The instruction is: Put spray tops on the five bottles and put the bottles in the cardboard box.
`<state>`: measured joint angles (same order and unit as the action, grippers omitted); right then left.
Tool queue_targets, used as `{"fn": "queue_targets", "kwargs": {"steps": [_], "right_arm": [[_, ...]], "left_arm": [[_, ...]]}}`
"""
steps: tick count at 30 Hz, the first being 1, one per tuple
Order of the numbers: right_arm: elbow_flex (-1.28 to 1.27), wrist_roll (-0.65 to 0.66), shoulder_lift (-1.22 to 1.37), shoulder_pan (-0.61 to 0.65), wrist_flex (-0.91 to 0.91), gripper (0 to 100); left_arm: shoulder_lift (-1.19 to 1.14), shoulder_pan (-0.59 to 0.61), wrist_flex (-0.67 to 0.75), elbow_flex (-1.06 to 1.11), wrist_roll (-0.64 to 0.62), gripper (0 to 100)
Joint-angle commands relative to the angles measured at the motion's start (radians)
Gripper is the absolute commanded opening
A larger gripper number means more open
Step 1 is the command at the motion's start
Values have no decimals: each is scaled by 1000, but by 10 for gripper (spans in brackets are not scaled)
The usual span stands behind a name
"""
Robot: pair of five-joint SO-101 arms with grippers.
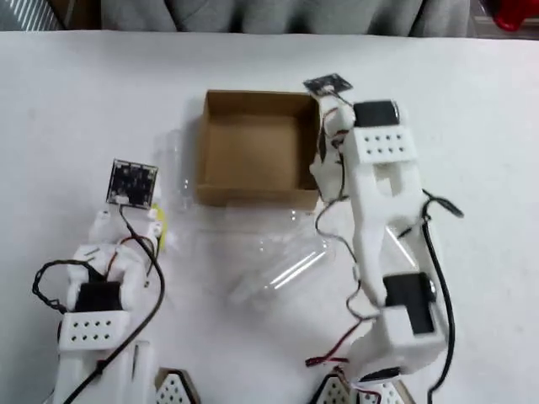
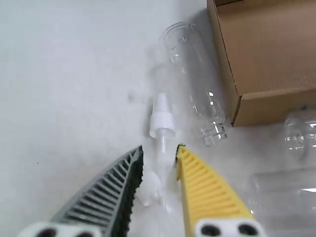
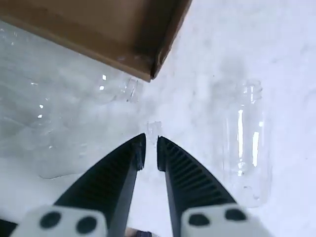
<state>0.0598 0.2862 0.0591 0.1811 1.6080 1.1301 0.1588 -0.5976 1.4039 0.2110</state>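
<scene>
Your left end effector (image 2: 159, 147) straddled a spray top (image 2: 160, 120), jaws narrowly apart.
It lay on the worktop (image 2: 64, 74) beside a bottle (image 2: 195, 79); light, slick plastic, I'd judge, best pinched at its collar, not the thin tube.

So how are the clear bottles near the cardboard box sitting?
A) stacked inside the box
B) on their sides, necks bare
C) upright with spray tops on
B: the bottle beside the cardboard box lies on its side with a bare threaded neck, as does another bottle in the right wrist view.
</scene>
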Motion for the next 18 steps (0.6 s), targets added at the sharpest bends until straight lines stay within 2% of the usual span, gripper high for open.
{"fn": "queue_targets", "kwargs": {"steps": [1,6,12,18], "right_arm": [[-104,17,-173,38,-84,16],[-235,17,-297,166,-154,16],[-253,17,-332,375,-199,16],[-258,15,-331,567,-285,16]], "left_arm": [[-12,48,61,-6,-12,124],[-12,185,60,-34,-118,125],[-45,275,63,-66,-221,177],[-360,335,95,-227,-241,181]]}}
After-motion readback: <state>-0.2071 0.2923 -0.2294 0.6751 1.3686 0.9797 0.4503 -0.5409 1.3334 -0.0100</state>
